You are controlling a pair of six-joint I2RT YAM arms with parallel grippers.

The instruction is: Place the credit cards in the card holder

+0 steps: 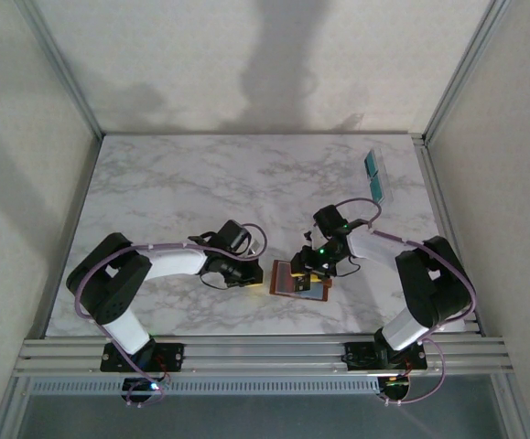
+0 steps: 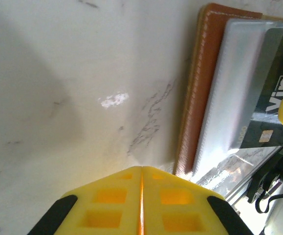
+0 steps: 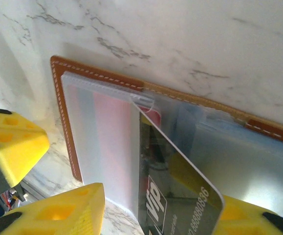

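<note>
Open brown wallet (image 3: 63, 112) on a marble counter (image 1: 173, 192). A dark card (image 3: 175, 161) slants lengthwise from its middle pocket toward the jaws of the right arm (image 1: 425, 274), which are parted around it. The jaws of the left arm (image 1: 168, 265) are closed, just beside the wallet.

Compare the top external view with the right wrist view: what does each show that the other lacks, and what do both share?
Top external: the teal cards at the table's far right and the aluminium rail at its near edge. Right wrist: VIP lettering on a dark card, tilted, one corner at a clear pocket. Shared: the open card holder on marble and the right gripper with jaws apart.
</note>
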